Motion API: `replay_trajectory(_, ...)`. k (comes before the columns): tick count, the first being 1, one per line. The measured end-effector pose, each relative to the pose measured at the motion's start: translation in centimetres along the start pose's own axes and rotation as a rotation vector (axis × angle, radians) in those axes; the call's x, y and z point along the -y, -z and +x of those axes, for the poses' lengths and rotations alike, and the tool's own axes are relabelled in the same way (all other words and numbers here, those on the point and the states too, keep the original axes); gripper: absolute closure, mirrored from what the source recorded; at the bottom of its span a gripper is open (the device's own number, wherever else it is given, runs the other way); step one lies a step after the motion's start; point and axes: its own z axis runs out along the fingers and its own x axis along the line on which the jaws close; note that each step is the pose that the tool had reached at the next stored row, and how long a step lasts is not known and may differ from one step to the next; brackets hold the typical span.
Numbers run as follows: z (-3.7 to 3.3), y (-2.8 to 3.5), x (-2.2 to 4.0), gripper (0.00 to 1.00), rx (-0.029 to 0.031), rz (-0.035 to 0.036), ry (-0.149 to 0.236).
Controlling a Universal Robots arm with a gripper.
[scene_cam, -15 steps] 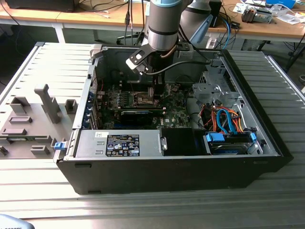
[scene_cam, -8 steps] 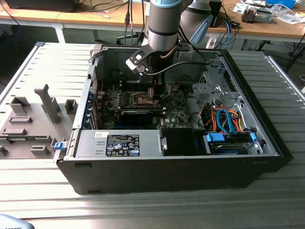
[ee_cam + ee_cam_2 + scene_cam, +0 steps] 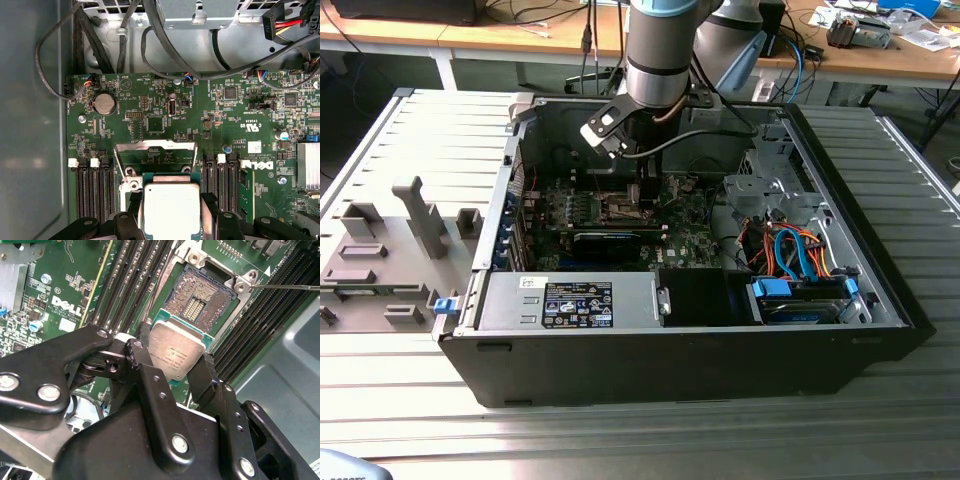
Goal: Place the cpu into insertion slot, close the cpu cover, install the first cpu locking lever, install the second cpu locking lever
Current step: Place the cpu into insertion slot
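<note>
The black end effector point(image 3: 174, 360) pinches the thin, square, pale silver cpu point(image 3: 180, 347) by two opposite edges. It holds the cpu just beside the exposed square insertion slot point(image 3: 197, 295), whose dark brownish centre sits in the green circuit board point(image 3: 70, 270).

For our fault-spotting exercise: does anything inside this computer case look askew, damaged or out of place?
Nothing stands out. The cpu is gripped in the tool close to the open insertion slot, not yet seated.
</note>
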Motion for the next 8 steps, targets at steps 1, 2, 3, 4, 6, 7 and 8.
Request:
replay_trajectory(1, 0.04, 0.0, 0.01, 0.45, -0.0001, 0.0, 0.0)
replay_trajectory(2, 0.08, 0.0, 0.02, 0.45, 0.0, 0.0, 0.0)
replay_trajectory(3, 0.11, 0.0, 0.03, 0.45, 0.0, 0.0, 0.0)
replay_trajectory(4, 0.13, 0.0, 0.04, 0.45, 0.0, 0.0001, 0.0)
replay_trajectory(6, 0.18, 0.0, 0.08, 0.45, 0.0, 0.0, 0.0)
replay_trajectory(7, 0.19, 0.0, 0.08, 0.45, 0.0, 0.0001, 0.0)
replay_trajectory(8, 0.35, -0.2, 0.26, 0.45, 0.0, 0.0, 0.0)
